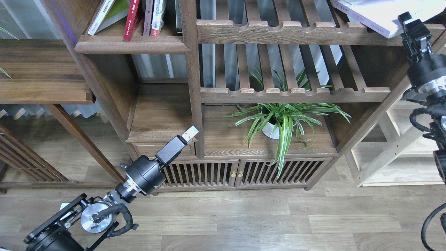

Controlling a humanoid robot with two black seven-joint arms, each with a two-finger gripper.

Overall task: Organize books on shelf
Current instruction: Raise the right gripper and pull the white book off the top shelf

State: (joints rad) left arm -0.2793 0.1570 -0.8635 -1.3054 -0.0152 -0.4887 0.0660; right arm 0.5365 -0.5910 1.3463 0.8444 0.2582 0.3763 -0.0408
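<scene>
Dark brown wood fills the frame as we face a tall bookcase, our two black arms raised toward it. At the far right, our right gripper [408, 21] reaches the near corner of a thick white-lavender book [374, 14] lying flat on the top slatted shelf [278, 32], its corner jutting past the scalloped front rail; the fingers meet the book's edge, but they are dark and seen end-on, so we cannot tell whether they grip it or how far apart they stand. At the far left, the solid board shelf [130, 45] with its rounded front edge carries a row of leaning books: a white-and-green one [104, 12], a red book [131, 19], and slimmer spines just beside them. Our left gripper [190, 133] hangs low and near, in front of the small drawer [153, 150], holding nothing we can see; its pale tip points away from us and the finger gap cannot be made out. A spider plant [284, 120] in a white pot sits on the lower board, above the slatted cabinet doors [237, 172].
</scene>
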